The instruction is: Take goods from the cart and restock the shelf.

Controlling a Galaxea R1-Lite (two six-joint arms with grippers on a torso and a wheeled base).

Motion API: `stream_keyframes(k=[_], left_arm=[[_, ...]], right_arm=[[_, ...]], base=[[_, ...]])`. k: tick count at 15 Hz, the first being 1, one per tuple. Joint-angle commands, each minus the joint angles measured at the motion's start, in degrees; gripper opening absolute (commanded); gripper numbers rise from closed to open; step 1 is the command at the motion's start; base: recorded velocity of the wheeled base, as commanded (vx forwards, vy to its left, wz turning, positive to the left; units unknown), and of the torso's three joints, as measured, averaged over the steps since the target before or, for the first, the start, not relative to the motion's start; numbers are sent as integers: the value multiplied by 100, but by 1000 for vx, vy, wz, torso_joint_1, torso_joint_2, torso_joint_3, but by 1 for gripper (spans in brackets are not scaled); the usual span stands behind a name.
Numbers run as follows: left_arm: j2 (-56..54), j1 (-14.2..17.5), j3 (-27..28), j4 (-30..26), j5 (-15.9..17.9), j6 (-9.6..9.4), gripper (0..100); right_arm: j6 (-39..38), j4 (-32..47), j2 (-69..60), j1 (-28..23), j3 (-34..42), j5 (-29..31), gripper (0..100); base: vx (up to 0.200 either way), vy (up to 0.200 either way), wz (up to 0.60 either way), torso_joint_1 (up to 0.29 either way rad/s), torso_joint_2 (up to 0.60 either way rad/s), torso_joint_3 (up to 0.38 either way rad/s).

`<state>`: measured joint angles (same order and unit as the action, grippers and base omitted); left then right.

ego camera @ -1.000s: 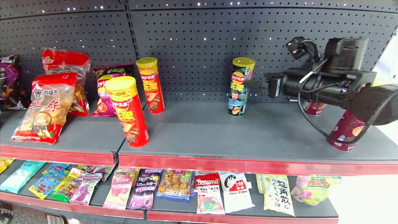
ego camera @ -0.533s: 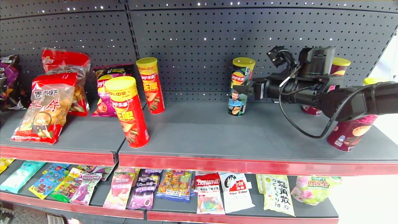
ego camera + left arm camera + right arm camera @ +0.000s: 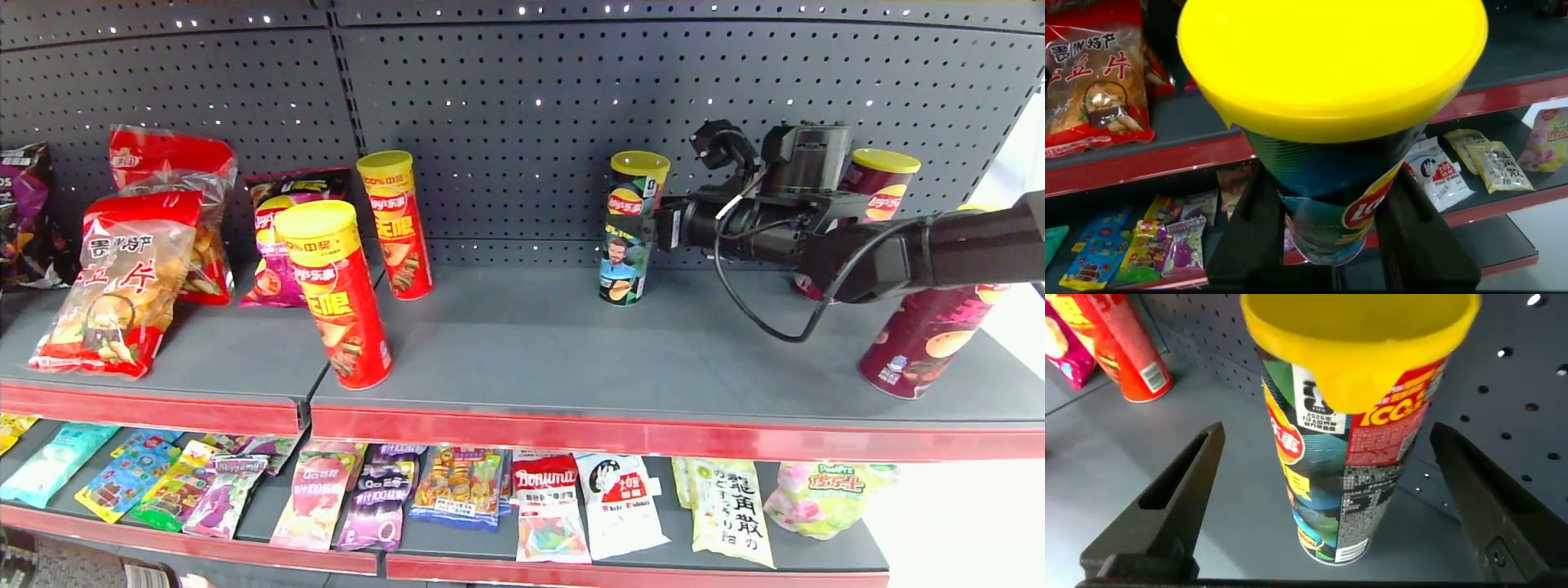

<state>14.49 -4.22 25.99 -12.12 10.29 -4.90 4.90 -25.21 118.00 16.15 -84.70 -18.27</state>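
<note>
A dark green chips can [image 3: 624,273] with a yellow lid stands upright near the back of the grey shelf [image 3: 531,351]. My right gripper [image 3: 641,229] comes in from the right at the can's upper half. In the right wrist view it is open [image 3: 1327,437], one finger on each side of this can [image 3: 1355,482], clear of its wall. My left gripper [image 3: 1335,237] is shut on a second yellow-lidded teal chips can [image 3: 1331,73], held in front of the shelves.
Two red cans [image 3: 339,302] [image 3: 397,224] stand left of centre, with snack bags [image 3: 122,278] at the far left. Maroon cans [image 3: 922,343] [image 3: 878,188] stand under and behind my right arm. The lower shelf holds several candy packets [image 3: 457,490].
My right arm has come down a little and swung toward the shelf's back, uncovering the rear maroon can. Its gripper has slid left onto the green can, which has stayed put.
</note>
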Motion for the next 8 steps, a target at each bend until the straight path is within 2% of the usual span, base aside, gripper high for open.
stream_keyframes(k=[1,8], left_arm=[[18,0,11,-1,-1,-2,0],[10,0,-59,-19,17,-2,0]], right_arm=[[2,7,117,-33,-73,-10,100],[20,16,390,-165,-530,-18,100]], base=[[0,0,0,0,0,0],[0,0,0,0,0,0]])
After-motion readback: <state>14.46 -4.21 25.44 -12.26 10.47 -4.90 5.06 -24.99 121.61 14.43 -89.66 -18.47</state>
